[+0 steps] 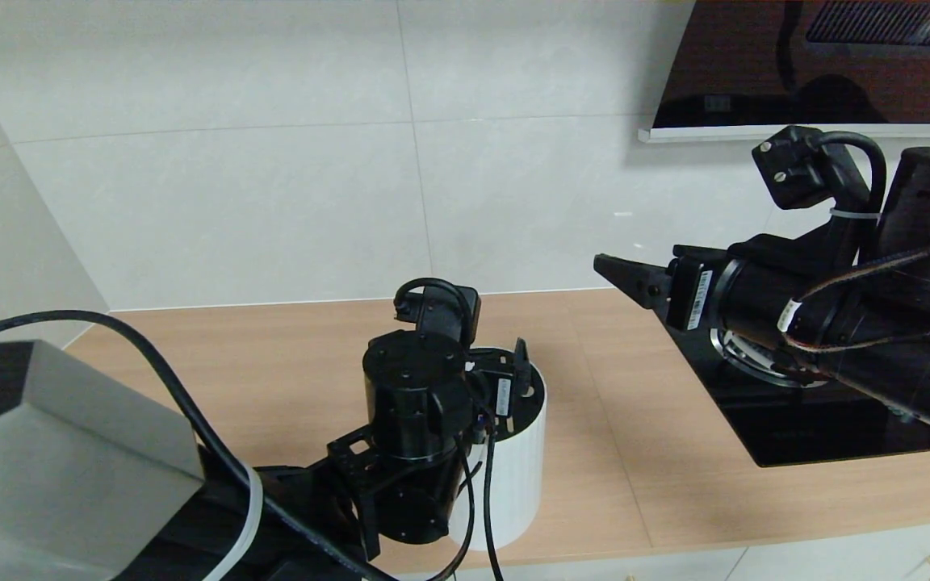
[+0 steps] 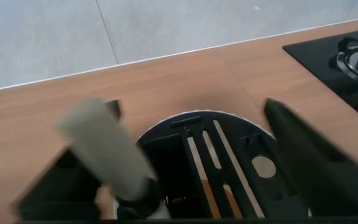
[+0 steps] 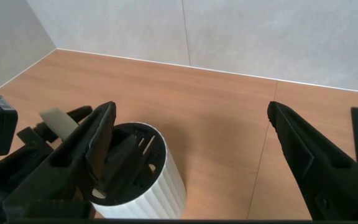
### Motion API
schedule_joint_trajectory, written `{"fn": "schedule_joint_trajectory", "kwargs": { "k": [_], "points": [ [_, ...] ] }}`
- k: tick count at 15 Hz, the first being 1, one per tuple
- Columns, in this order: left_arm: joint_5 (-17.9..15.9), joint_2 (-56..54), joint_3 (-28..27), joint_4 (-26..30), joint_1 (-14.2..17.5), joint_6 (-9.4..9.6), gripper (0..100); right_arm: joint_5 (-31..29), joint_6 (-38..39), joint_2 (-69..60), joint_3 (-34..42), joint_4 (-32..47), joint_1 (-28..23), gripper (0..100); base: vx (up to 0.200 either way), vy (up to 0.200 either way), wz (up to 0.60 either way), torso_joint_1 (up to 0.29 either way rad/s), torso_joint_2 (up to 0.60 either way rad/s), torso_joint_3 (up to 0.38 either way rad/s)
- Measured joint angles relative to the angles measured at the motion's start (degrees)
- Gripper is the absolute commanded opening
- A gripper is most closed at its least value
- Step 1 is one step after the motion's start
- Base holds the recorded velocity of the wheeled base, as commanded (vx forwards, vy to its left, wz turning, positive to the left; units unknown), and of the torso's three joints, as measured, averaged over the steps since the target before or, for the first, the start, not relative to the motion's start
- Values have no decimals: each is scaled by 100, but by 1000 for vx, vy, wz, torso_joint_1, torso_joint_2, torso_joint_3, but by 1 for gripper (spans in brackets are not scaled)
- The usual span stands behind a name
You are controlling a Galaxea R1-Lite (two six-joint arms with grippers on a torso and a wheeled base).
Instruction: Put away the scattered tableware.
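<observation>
**Status: utensil at the holder, both tools open**

1. Task item. The pale-handled utensil (image 2: 104, 146) stands tilted over the white ribbed holder (image 1: 513, 472). Its dark lower end is at one of the compartments in the holder's black top. I cannot tell how far it has entered.
2. Holder contents. Nothing lies in the narrow central slots of the black insert.
3. Holder position. The holder stands upright on the wooden worktop (image 1: 271, 363), near the front edge and well apart from the black hob (image 1: 796, 428) at the right end.
4. Left tool (image 2: 191, 118). It hangs directly above the holder with its fingers set wide. The pale handle lies just beside one finger, well apart from the other. I cannot tell whether handle and finger are touching.
5. Right tool (image 3: 190, 112). It is raised above the worktop at the hob's near corner, pointing towards the holder. Its fingers are spread wide with nothing between them.
6. Surroundings. A pale tiled wall (image 1: 271, 161) runs along the back edge of the worktop. A dark extractor hood (image 1: 756, 73) is mounted above the hob.
</observation>
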Motion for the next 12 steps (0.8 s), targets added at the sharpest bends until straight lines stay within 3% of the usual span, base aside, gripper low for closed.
{"fn": "schedule_joint_trajectory", "kwargs": {
  "k": [7, 12],
  "points": [
    [-18, -457, 0, 18, 79, 7, 100, 0, 6, -121, -4, 7, -17, 100, 0, 0, 0, 0, 0, 0],
    [-306, -1731, 0, 35, 400, 11, 100, -32, -40, -829, 234, 18, -386, 100, 0, 0, 0, 0, 0, 0]
  ]
}}
